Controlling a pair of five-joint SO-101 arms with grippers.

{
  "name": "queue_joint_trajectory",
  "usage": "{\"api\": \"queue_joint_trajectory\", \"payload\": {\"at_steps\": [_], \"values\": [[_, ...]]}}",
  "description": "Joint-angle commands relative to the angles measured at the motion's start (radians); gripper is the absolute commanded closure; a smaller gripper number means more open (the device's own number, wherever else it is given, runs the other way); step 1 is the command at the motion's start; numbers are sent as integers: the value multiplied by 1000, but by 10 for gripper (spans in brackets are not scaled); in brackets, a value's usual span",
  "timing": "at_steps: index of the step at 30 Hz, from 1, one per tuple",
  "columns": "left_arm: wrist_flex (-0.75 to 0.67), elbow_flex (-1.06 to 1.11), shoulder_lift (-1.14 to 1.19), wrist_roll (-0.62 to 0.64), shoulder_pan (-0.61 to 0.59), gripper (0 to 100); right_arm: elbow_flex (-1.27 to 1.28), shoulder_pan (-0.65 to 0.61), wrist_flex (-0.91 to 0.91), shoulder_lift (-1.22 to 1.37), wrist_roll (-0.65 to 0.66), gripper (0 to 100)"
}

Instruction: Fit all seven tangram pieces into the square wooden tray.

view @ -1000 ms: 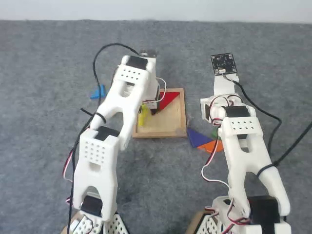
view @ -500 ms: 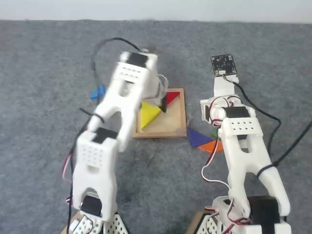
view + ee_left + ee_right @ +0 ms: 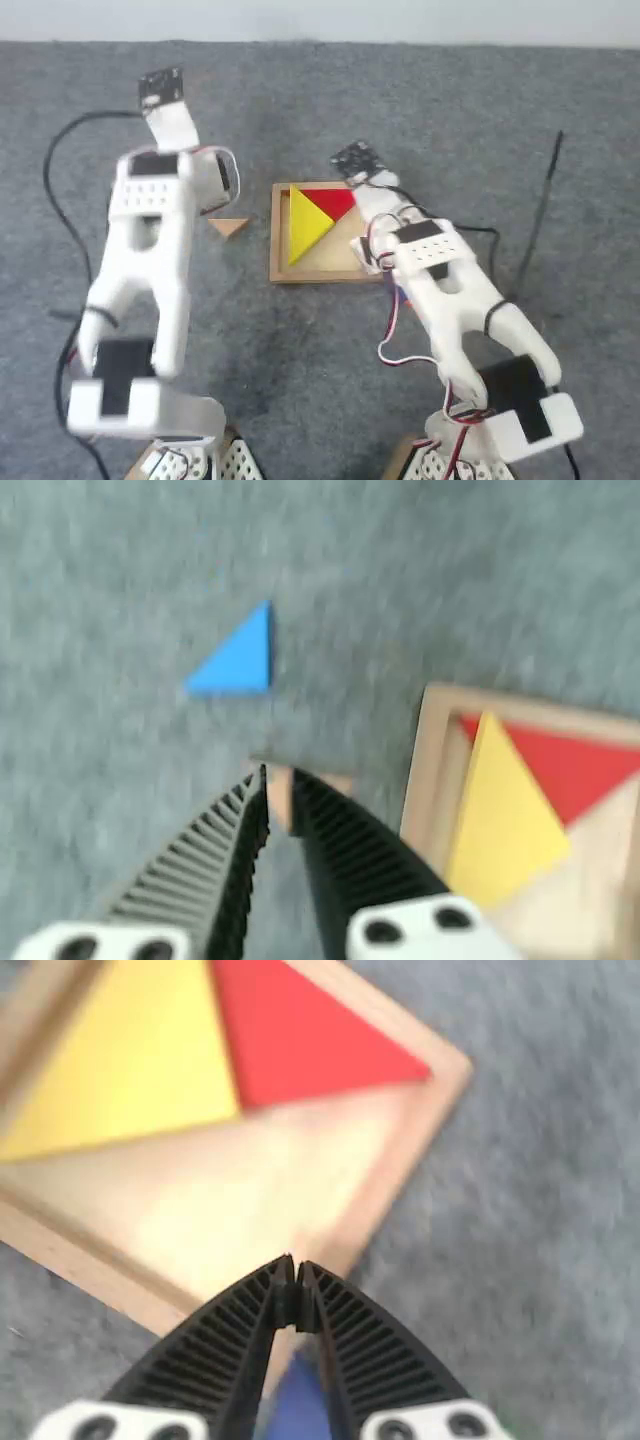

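Note:
The square wooden tray (image 3: 278, 232) holds a yellow triangle (image 3: 304, 226) and a red triangle (image 3: 338, 202) side by side. A small tan triangle (image 3: 232, 226) lies on the mat just left of the tray. My left gripper (image 3: 278, 778) hangs over that tan triangle (image 3: 335, 780), its fingers a narrow slit apart and holding nothing. Farther out lies a blue triangle (image 3: 238, 660). My right gripper (image 3: 291, 1272) is shut and empty above the tray's edge (image 3: 400, 1175). A dark blue piece (image 3: 290, 1410) shows behind its fingers.
Grey carpet covers the table. The left arm (image 3: 150, 250) stands left of the tray and the right arm (image 3: 440, 290) reaches over the tray's right side. A black cable (image 3: 535, 215) trails at the right.
The left arm swung left off the tray, leaving the yellow triangle lying in it beside the red one. The right arm moved left over the tray's right edge, covering the loose pieces there.

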Motion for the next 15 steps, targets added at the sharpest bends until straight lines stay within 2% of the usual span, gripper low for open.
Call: {"api": "queue_joint_trajectory", "payload": {"at_steps": [1, 4, 6, 15], "values": [[-454, 294, -218, -3, -44, 986, -117, -30, -18, -1, 25, 990], [-671, 469, -327, -75, -104, 985, -176, -51, -18, 24, 25, 990], [-752, 538, -373, -89, -123, 985, -219, -61, -18, 65, 23, 990], [-766, 565, -397, -68, -127, 986, -427, -116, -16, 337, 31, 990]]}}
